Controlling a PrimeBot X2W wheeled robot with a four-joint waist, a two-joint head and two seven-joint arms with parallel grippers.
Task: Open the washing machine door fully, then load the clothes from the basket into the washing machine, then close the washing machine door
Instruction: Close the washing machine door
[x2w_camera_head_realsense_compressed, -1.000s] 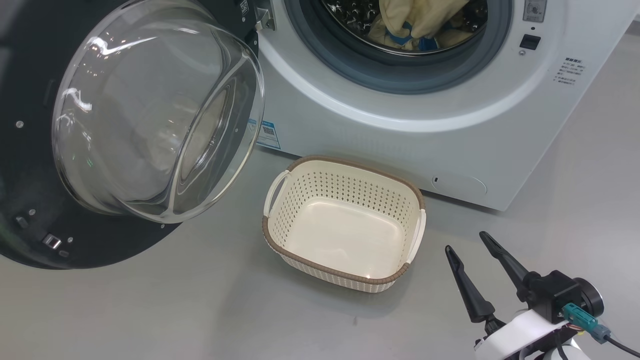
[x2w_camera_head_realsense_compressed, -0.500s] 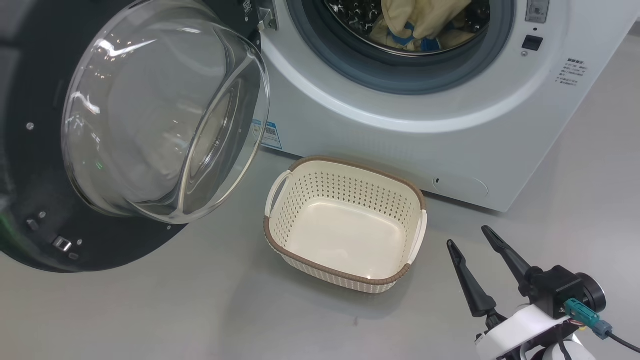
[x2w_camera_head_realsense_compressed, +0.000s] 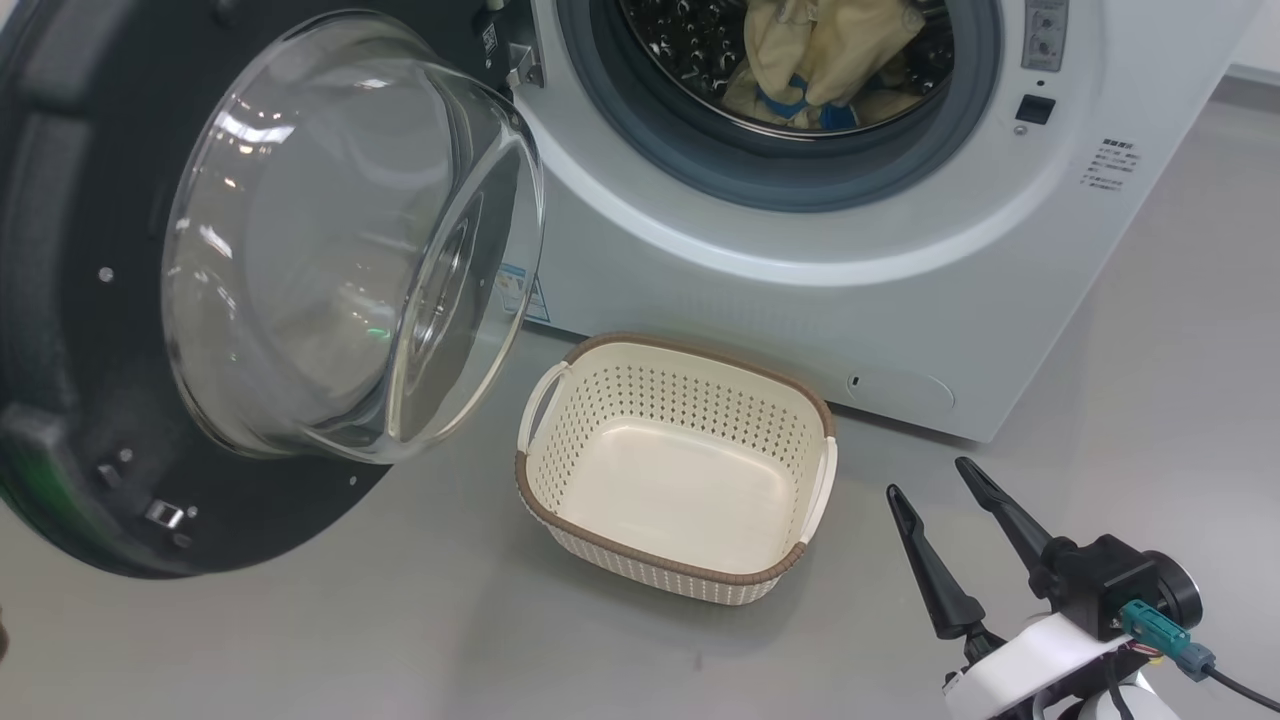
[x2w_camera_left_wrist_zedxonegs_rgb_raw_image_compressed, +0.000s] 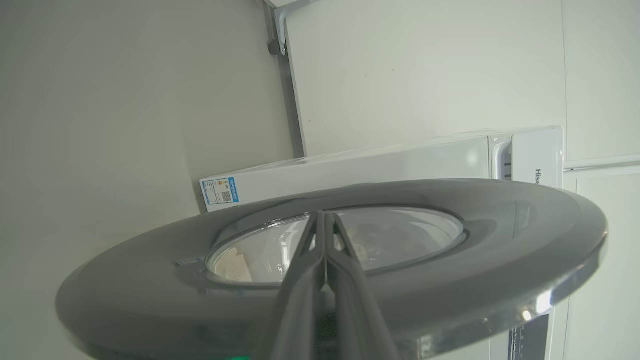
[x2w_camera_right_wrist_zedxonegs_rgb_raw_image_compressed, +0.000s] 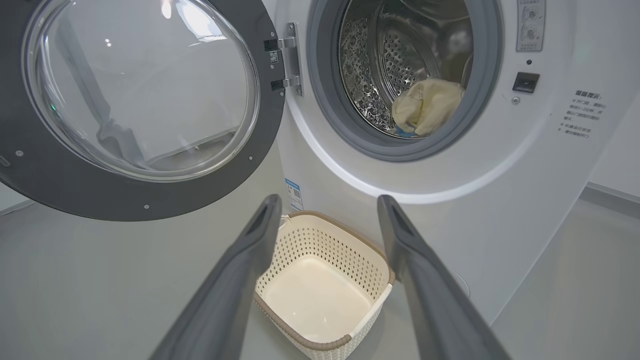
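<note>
Our left gripper (x2w_camera_left_wrist_zedxonegs_rgb_raw_image_compressed: 324, 222), jaws shut tight on nothing, reaches across the outer face of the washing machine door (x2w_camera_head_realsense_compressed: 330, 250), which stands swung wide open. We judge it is posed to push the door closed, since the clothes (x2w_camera_head_realsense_compressed: 815, 60) lie in the washing machine (x2w_camera_head_realsense_compressed: 800, 300) drum and the basket (x2w_camera_head_realsense_compressed: 680, 400) before it is empty. Our right gripper (x2w_camera_head_realsense_compressed: 930, 482) hovers higher than the basket, jaws wide, angled toward the machine.

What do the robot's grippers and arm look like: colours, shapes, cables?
The right gripper has two long, black, tapering fingers on a black body with a round end. Its forearm shell is white, with a teal connector and a dark cable. The left gripper has similar dark grey fingers.
</note>
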